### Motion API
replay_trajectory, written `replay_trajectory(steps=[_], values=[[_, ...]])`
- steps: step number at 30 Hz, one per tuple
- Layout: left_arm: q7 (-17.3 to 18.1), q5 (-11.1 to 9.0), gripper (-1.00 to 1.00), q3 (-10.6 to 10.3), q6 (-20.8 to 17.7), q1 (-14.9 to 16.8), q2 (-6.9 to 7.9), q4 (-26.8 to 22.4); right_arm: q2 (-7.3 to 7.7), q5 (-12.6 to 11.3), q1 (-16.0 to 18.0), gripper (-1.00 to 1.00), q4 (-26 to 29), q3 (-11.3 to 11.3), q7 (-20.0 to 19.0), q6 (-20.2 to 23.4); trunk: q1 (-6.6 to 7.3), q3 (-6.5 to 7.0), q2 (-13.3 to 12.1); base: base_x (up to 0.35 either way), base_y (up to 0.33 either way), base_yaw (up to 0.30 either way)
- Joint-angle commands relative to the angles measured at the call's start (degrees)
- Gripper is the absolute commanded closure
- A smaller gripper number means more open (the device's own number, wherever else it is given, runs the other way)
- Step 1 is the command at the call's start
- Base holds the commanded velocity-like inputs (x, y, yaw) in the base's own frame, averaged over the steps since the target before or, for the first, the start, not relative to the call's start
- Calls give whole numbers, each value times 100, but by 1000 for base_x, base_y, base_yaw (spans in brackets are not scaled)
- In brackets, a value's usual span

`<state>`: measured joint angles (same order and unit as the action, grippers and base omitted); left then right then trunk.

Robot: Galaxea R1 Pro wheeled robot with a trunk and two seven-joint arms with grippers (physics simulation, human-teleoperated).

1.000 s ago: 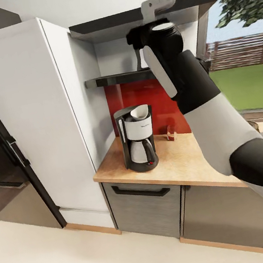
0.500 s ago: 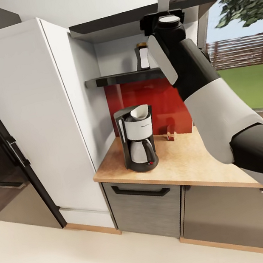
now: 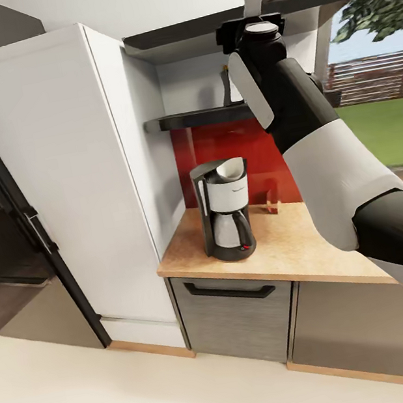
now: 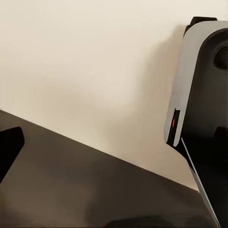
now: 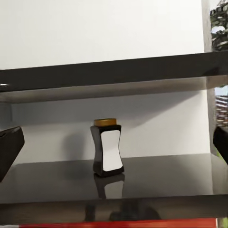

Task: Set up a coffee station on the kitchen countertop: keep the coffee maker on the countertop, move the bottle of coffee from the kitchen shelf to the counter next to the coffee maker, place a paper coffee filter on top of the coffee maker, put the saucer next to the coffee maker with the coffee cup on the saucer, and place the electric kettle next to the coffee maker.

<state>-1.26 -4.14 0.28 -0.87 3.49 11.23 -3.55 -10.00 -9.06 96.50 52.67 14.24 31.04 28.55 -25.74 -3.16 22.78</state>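
Coffee bottle (image 5: 107, 147) stands upright on the dark shelf (image 5: 156, 178), at twelve o'clock from my right claw (image 5: 114, 142), whose fingers are spread wide with nothing between them. Coffee maker (image 3: 226, 210) sits on the countertop (image 3: 288, 245) below, paper filter (image 3: 231, 168) on top. My left claw's state I cannot tell.
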Motion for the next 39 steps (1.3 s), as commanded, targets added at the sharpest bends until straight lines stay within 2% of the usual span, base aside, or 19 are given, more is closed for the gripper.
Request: replay_trajectory(steps=[1,11,16,27,31,35,39], values=[[-3,-44,-100,-1,-9,3,1,-5,0,-56,10,-100,-1,17,51,15,-4,-14,14,0,302,0],[-4,-42,-100,-5,-10,3,2,-5,0,-60,1,-100,-43,18,48,17,-4,-14,14,0,303,-3],[-5,-42,-100,-7,-10,3,2,-5,0,-61,-7,-100,-46,18,47,11,-4,-14,14,0,298,-232],[-7,-27,-100,-35,-18,-31,-14,18,0,-46,-19,-100,-66,18,43,-7,-4,-14,14,0,41,-296],[-6,-26,-100,-37,-26,-94,-10,21,0,-43,-161,-100,-196,23,41,-17,-4,-14,14,0,1,-174],[-5,-26,-100,-37,-20,-160,-7,19,0,-59,-240,-100,-732,41,27,-330,-4,-14,14,0,0,-29],[-5,-26,-100,-37,-20,-169,-7,20,0,-60,-250,-100,-854,55,20,-649,-4,-14,14,0,0,-7]])
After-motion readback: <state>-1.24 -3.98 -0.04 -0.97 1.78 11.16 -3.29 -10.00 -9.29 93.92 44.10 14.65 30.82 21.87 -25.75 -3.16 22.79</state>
